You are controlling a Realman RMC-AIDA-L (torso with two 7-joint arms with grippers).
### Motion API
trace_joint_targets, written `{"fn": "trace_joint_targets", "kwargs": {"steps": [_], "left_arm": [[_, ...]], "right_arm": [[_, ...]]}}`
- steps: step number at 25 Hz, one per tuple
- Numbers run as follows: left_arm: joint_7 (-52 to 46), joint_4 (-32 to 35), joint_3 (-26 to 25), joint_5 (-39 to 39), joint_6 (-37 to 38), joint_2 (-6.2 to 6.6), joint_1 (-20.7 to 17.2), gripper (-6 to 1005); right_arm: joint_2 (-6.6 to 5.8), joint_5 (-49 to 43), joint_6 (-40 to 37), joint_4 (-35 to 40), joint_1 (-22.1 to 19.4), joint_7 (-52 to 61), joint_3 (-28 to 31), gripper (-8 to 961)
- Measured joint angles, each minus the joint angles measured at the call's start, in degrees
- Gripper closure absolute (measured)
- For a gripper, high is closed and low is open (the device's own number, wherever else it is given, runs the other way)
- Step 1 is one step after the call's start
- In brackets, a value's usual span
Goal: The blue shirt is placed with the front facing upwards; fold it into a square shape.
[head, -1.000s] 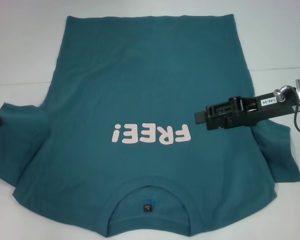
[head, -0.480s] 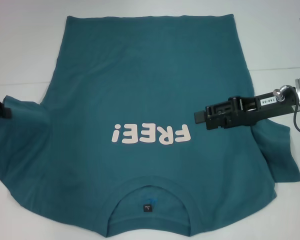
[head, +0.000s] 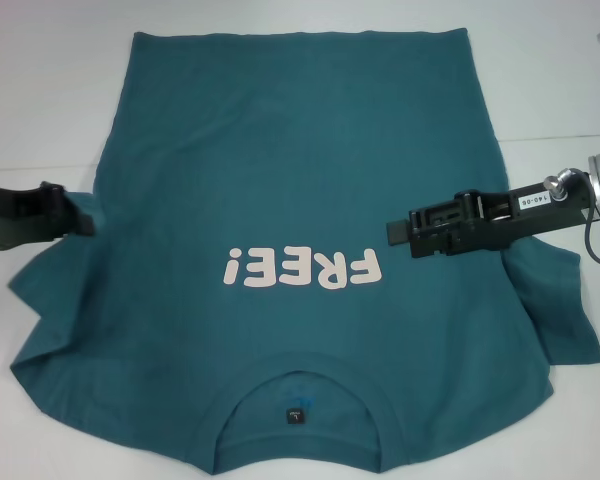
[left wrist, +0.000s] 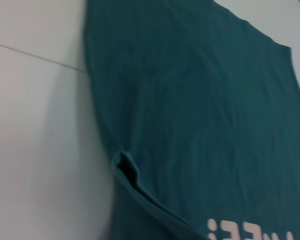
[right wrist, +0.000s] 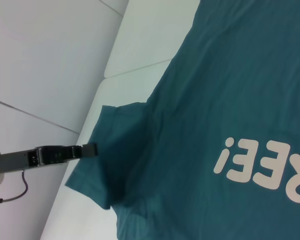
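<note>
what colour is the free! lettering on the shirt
Pale pinkish-white lettering on the teal-blue shirt, clearest in the head view.

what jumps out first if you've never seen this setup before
The big blue shirt fills most of the white table, front up, its pale "FREE!" lettering upside down from the head view and the collar nearest the robot. The left pincer is at the shirt's left sleeve, which is bunched inward. The right pincer hangs over the shirt's right side, beside the lettering.
</note>
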State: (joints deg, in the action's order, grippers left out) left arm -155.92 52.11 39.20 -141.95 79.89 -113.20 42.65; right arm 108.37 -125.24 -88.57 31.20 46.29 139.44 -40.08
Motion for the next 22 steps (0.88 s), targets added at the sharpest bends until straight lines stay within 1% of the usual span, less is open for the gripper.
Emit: {"fn": "trace_joint_targets", "kwargs": {"steps": [1, 4, 10, 16, 22], "left_arm": [[-0.03, -0.36, -0.01, 0.00, -0.25, -0.45, 0.47, 968], [-0.11, -1.72, -0.02, 0.00, -1.11, -1.03, 1.89, 960], [-0.14, -7.72, 0.01, 0.01, -5.12, -1.14, 4.90, 944], [-0.11, -15.05, 0.82, 0.01, -12.15, -1.07, 6.62, 928], [0.62, -17.03, 2.00, 0.22, -14.09, -1.36, 7.49, 911]], "right_arm": [[0.00, 0.00, 0.04, 0.00, 0.02, 0.01, 0.00, 321], [0.06, 0.00, 0.13, 0.00, 0.05, 0.03, -0.01, 321], [0.17, 0.00, 0.17, 0.00, -0.24, 0.16, -0.07, 321], [0.22, 0.00, 0.33, 0.00, -0.37, 0.20, 0.00, 322], [0.26, 0.00, 0.81, 0.00, -0.42, 0.22, 0.00, 322]]}}
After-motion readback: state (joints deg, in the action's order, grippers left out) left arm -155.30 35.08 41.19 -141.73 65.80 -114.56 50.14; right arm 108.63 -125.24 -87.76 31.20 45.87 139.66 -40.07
